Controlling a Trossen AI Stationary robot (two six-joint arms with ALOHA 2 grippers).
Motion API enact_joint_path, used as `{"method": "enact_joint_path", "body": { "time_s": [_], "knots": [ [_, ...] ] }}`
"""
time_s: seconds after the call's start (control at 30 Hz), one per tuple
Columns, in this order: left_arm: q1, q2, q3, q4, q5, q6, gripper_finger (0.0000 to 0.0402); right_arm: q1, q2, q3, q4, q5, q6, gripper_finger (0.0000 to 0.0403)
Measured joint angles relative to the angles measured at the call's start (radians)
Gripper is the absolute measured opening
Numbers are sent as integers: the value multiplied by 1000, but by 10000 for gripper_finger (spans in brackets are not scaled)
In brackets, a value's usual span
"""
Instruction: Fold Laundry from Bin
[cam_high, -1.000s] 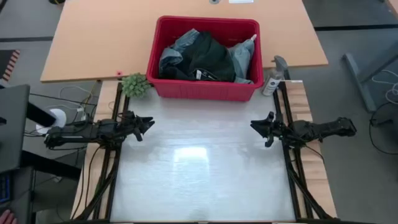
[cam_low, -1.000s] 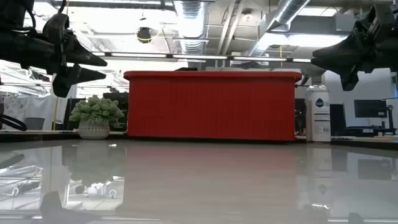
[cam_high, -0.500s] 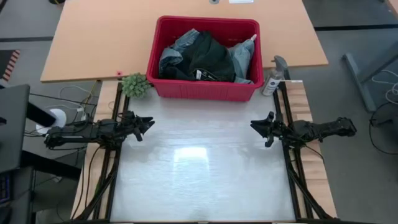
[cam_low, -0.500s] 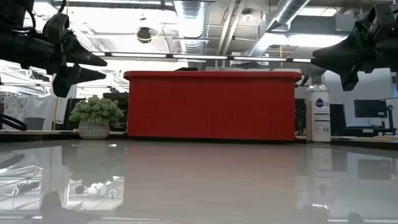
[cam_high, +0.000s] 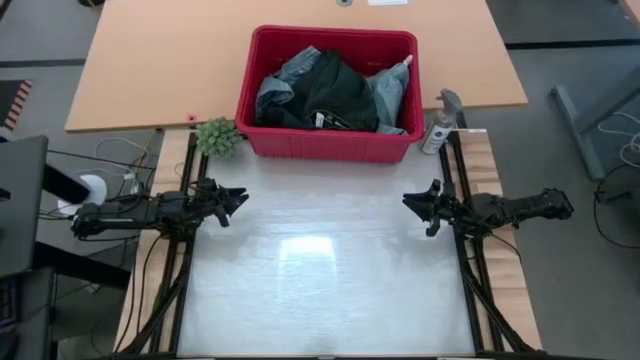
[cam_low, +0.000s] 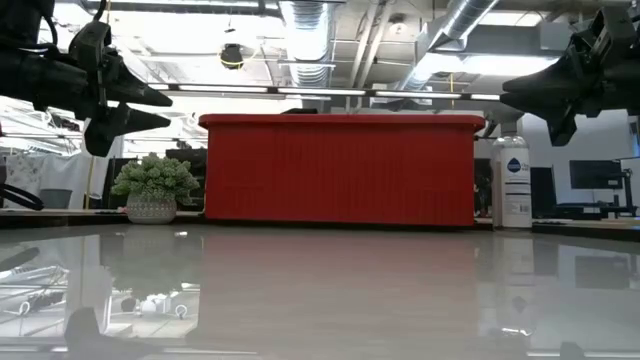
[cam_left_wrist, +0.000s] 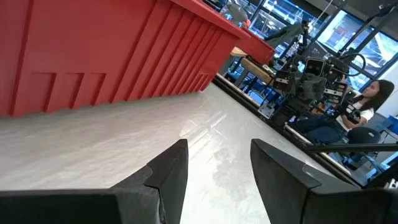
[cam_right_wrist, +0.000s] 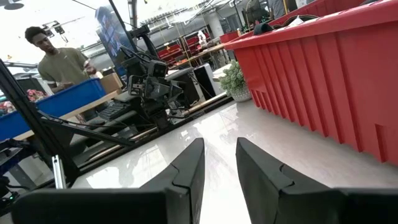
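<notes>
Nothing has moved since the earlier frames: the left tool (cam_high: 237, 197) hovers at the left middle of the high view and the right tool (cam_high: 413, 204) at the right middle, both above the glossy desk (cam_high: 320, 290), each with its fingers spread a little and pinching nothing. The bin (cam_high: 262, 141) sits at the top centre of the high view, at the desk's far edge, with the laundry (cam_high: 330, 90) heaped inside, dark pieces over light blue denim. A small green plant (cam_high: 219, 136) stands just left of the bin and a bottle (cam_high: 436, 131) just right of it.
</notes>
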Motion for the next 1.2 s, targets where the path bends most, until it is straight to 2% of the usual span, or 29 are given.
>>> {"method": "enact_joint_path", "body": {
  "time_s": [0.37, 0.57, 1.2],
  "knots": [
    [0, 0, 0, 5, -4, -5, 162, 0, 0, 0, 0, 0, 0, 118],
    [-1, -1, -5, 87, -115, -21, 162, 0, 0, 0, 0, 0, 0, 118],
    [0, -1, -2, 56, -133, -97, 162, -20, 0, -1, 12, 9, -18, 118]
  ]
}}
